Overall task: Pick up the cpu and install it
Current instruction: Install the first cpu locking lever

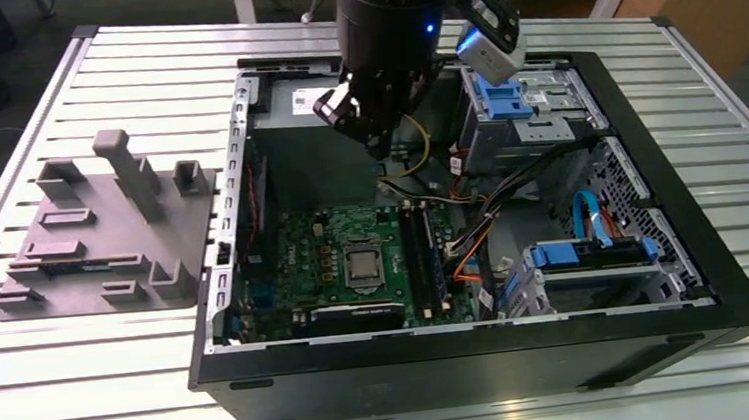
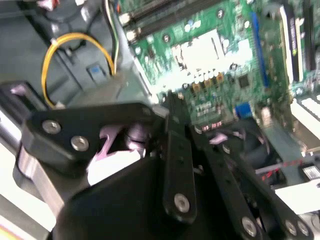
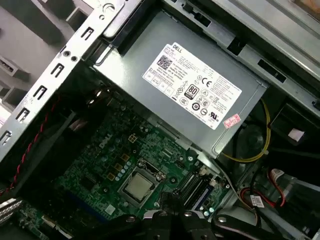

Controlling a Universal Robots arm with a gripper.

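The cpu [image 1: 363,264] lies flat in the socket in the middle of the green motherboard [image 1: 312,275], its silvery top facing up; it also shows in the first wrist view [image 3: 138,186] and as a bright square in the second wrist view [image 2: 205,50]. My black gripper [image 1: 377,148] hangs inside the open computer case, above the board's far edge and well clear of the chip. Its fingers [image 2: 175,145] converge to a point and look shut, with nothing between them.
A silver-grey power supply with a white label [image 3: 200,95] fills the case's far corner beside the gripper. Long black memory slots [image 1: 418,257], yellow cables [image 2: 65,45] and blue drive bays [image 1: 520,98] crowd the exterior view's right. A grey fixture block [image 1: 95,232] sits outside the case.
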